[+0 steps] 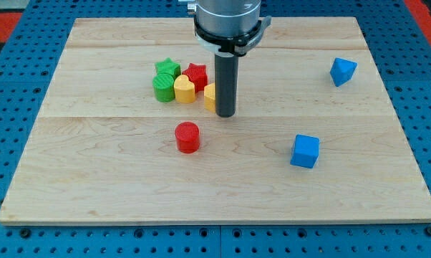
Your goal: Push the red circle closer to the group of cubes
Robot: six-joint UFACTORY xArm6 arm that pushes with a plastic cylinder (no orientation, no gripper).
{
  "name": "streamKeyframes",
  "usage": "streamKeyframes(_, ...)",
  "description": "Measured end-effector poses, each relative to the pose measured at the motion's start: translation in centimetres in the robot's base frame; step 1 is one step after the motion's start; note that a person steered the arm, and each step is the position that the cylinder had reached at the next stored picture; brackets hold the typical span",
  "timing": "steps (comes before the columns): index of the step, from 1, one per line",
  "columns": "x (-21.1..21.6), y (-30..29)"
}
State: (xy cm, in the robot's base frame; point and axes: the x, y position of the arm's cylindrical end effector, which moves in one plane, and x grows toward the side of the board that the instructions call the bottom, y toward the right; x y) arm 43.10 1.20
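On the pale wooden board (94, 143), I see a cluster at the view's upper left: a green star-shaped block (167, 69), a green round block (163, 87), a yellow heart-like block (184, 90) and a red star-shaped block (196, 74). The red cylinder (187, 137) sits apart below them. My tip (225, 115) (a bare rod, no pincer to open or close) stands against a partly hidden yellow block (209, 97), above-right of the cylinder; right of that lie a blue cube (305, 151) and another blue block (342, 71).

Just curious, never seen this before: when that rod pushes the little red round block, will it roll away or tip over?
The red circle stands on its flat end, so it probably slides rather than rolls. It looks squat, so tipping seems unlikely.
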Motion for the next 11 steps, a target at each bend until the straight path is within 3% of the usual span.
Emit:
streamKeyframes(2,-1.8,0.0)
streamKeyframes(4,7.4,2.4)
streamKeyframes(5,10.5,-0.6)
streamKeyframes(6,10.6,-4.7)
streamKeyframes(8,6.0,-5.3)
streamKeyframes(11,5.5,-8.5)
